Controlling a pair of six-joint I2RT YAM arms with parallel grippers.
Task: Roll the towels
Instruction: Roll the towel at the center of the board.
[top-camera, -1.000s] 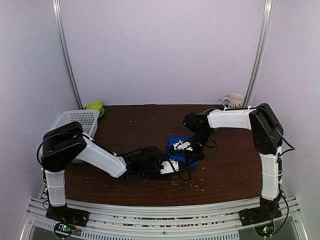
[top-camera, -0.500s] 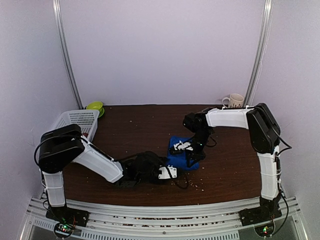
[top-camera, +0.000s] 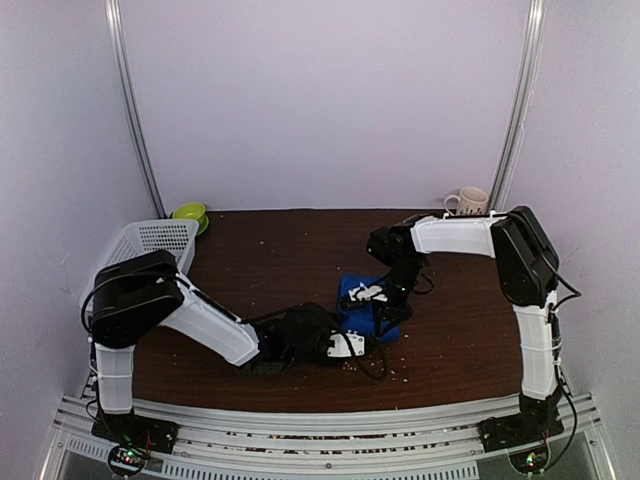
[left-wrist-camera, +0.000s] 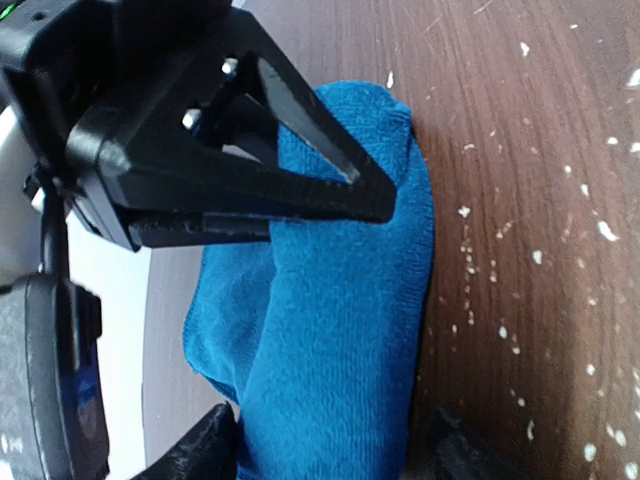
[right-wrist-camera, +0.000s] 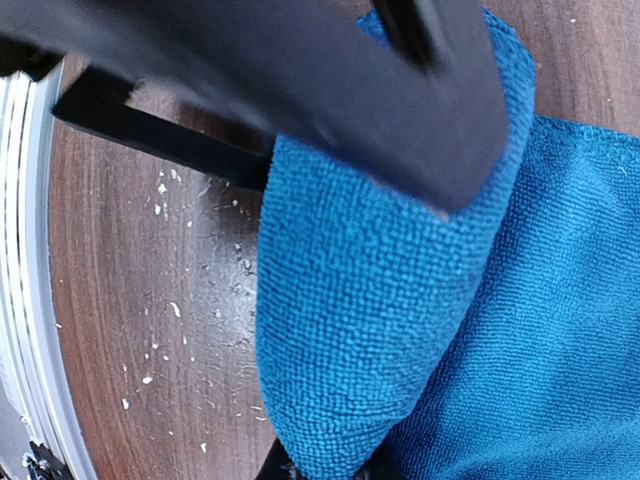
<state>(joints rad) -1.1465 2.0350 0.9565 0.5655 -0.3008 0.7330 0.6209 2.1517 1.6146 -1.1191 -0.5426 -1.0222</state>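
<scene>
Top external view: a royal blue towel (top-camera: 346, 305) lies bunched on the dark wooden table (top-camera: 280, 255), a little toward 4 o'clock from its middle. The right gripper (top-camera: 378, 312) comes down on it from 1 o'clock, and the left gripper (top-camera: 362, 346) reaches it low from 8 o'clock. From up here neither pair of jaws can be read. A white perforated basket (top-camera: 165, 238) sits at the 10 o'clock corner, its near side hidden behind the left arm. A lime-green bowl (top-camera: 190, 212) stands just beyond it, and a white patterned mug (top-camera: 470, 202) is at 1 o'clock by the back wall. Their insides do not show. Pale crumbs (top-camera: 398, 372) speckle the wood at 5 o'clock.

Left wrist view: the towel is a thick rolled fold running from 12 to 6 o'clock. The left jaws are spread wide, one dark finger on each side of it at the bottom edge; the one at 7 o'clock seems to touch the cloth. The right gripper's two black fingers enter from 10 o'clock and converge almost closed, pinching a ridge of blue cloth.

Right wrist view: a blurred black finger crosses the top against the fold, which hangs toward 6 o'clock over a flat layer of towel at 3 o'clock.
</scene>
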